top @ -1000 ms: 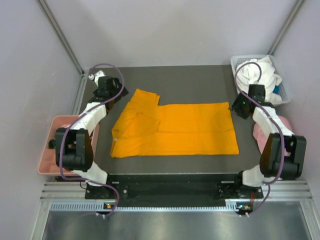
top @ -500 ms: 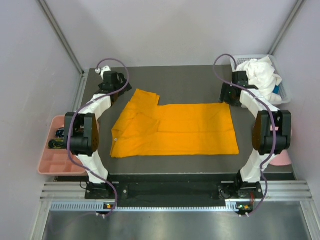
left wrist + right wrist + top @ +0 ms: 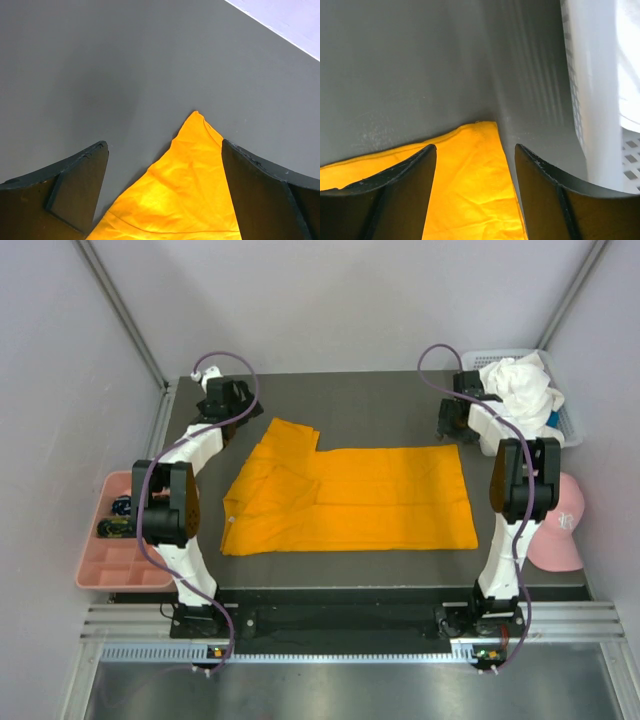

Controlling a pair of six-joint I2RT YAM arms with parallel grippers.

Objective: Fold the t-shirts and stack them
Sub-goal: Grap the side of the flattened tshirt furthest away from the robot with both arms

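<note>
Top external
- Orange t-shirt [image 3: 350, 502] lies flat in the middle of the table [image 3: 390, 400], part-folded: a long rectangle with a sleeve section jutting out at the far left
- White t-shirt [image 3: 515, 388] sits bunched in the basket [image 3: 568, 430] at the far right corner, not yet folded
- Left gripper [image 3: 238, 420] is at the orange shirt's far-left corner and right gripper [image 3: 452, 426] at its far-right corner
- Pink cap [image 3: 558, 532] lies beside the right arm, off the cloth
- Risk: the two corners are not level with each other, so an uneven pull toward the near edge would skew the fold

Left wrist
- Jaws stand wide apart, straddling the pointed corner; nothing is clamped
- The cloth tip only just reaches between the fingers
- Risk: closing here may pinch the very tip, which could slip out on the lift, or take one layer only and peel the earlier fold open
- Cannot tell whether the fingers touch the table

Right wrist
- Jaws apart, narrower than the left, with the corner lying between them, unclamped
- The basket wall is just beside the right-hand finger
- Risk: a drift to that side could nudge the basket, and a shallow bite could drop the corner mid-fold
</note>
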